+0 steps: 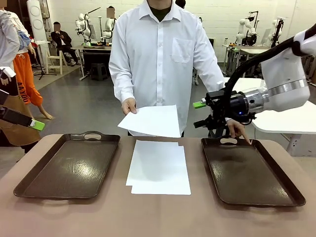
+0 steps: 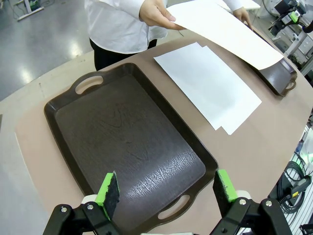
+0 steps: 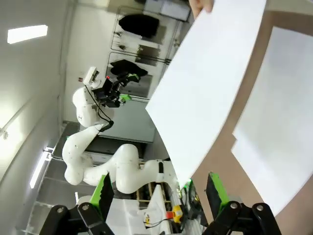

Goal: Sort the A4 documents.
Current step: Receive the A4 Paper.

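Table (image 1: pixel 158 222): A4 documents (image 1: pixel 159 168) stacked centrally between empty left tray (image 1: pixel 69 165) and right tray (image 1: pixel 249 173), presumably sorting bins; one sheet (image 1: pixel 150 121) held up by person's hand (image 1: pixel 129 105), apparently offered; left gripper (image 2: pixel 166 188), right gripper (image 1: pixel 200 114) spread wide, empty.

The front camera sits at the robot's edge of the counter (image 1: pixel 158 217), facing straight across to a person (image 1: pixel 163 54) standing at the far side. The left wrist camera looks steeply down past the left end effector (image 2: pixel 166 193) onto the left tray (image 2: pixel 127 147), from close above. The right wrist camera is rolled sideways, very near a lifted sheet (image 3: pixel 210 88). All three views share that sheet and the stacked sheets (image 1: pixel 159 168) mid-counter.
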Motion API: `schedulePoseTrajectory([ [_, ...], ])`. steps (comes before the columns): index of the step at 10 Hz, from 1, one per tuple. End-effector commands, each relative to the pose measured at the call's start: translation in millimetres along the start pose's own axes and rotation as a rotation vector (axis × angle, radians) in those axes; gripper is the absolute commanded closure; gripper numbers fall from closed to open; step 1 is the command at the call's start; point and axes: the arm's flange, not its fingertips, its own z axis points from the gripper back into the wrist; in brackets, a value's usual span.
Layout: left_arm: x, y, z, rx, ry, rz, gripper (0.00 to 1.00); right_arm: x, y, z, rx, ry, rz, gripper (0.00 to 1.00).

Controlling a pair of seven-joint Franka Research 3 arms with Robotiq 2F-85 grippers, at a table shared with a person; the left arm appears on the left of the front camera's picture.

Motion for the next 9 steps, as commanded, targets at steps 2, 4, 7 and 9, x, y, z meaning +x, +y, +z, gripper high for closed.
schedulePoseTrajectory([
  [2,-2,2,-1,-0.017,-0.010,-0.011,0.00,30,-19,-31,0.033,0.008,-0.014,0.00],
  [4,-2,2,-1,-0.017,-0.010,-0.011,0.00,46,-36,-47,0.048,-0.001,-0.041,0.00],
  [7,-2,2,-1,-0.017,-0.010,-0.011,0.00,65,-57,-52,0.019,-0.036,-0.090,0.00],
  [9,-2,2,-1,-0.017,-0.010,-0.011,0.00,70,-72,-45,-0.055,-0.051,-0.132,0.00],
])
